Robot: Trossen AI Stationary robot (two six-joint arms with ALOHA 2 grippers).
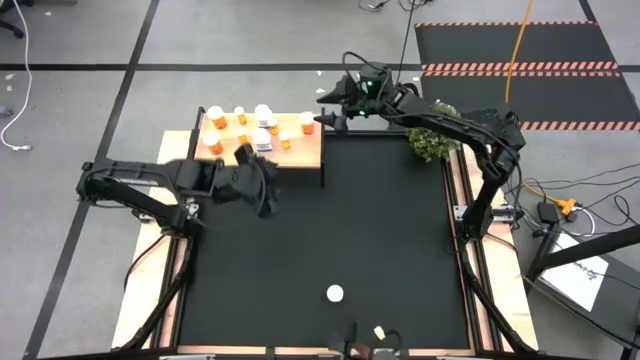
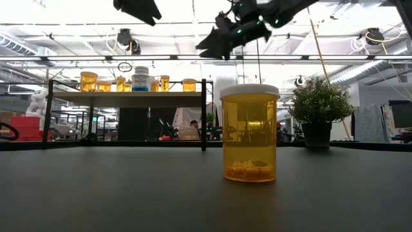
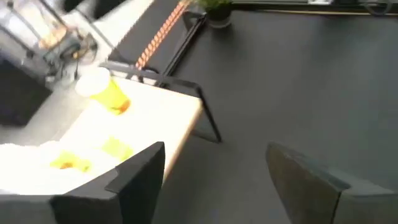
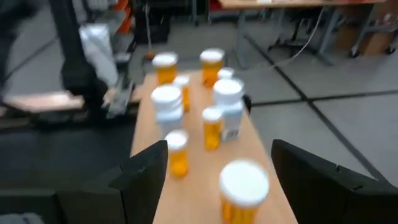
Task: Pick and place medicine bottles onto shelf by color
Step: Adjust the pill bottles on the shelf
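Both hands spread, empty — right hand (image 1: 322, 108) by shelf (image 1: 300, 152); potted plant (image 1: 432, 143) behind, bottle (image 1: 335, 293) apart.

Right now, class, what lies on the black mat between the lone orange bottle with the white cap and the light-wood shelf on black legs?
Nothing: the high view shows bare black mat between the lone orange bottle and the light-wood shelf.

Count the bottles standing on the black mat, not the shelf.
1: an orange, white-capped bottle, upright near the mat edge opposite the shelf. The left arm may hide another.
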